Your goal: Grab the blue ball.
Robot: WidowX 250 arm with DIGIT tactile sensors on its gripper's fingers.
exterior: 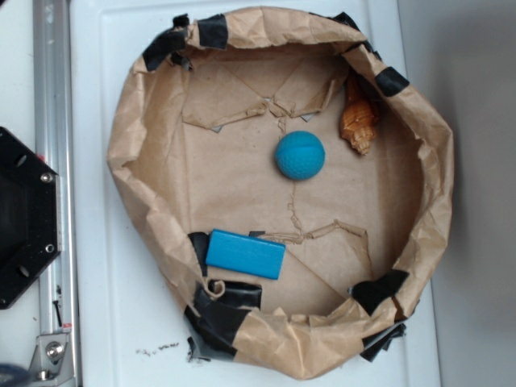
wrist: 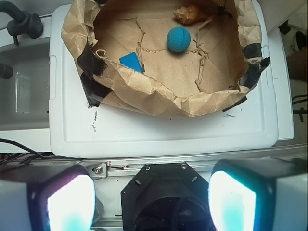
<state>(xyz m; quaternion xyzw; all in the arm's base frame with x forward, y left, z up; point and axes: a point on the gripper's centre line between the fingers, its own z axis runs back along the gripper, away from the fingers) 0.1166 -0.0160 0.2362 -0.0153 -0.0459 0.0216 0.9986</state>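
Wide apart stand the two fingers of the claw (wrist: 151, 199) (nothing between them), well away from the brown paper nest (exterior: 153, 121) on the white table (wrist: 163, 134), where the blue ball (exterior: 300, 155) lies near the middle, between the orange figure (exterior: 359, 121) and the blue block (exterior: 245, 254).

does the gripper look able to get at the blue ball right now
Probably yes. The blue ball sits alone on the floor of the paper bowl, apart from the blue block and the orange figure. The gripper is open and well back; it would have to clear the raised paper wall.
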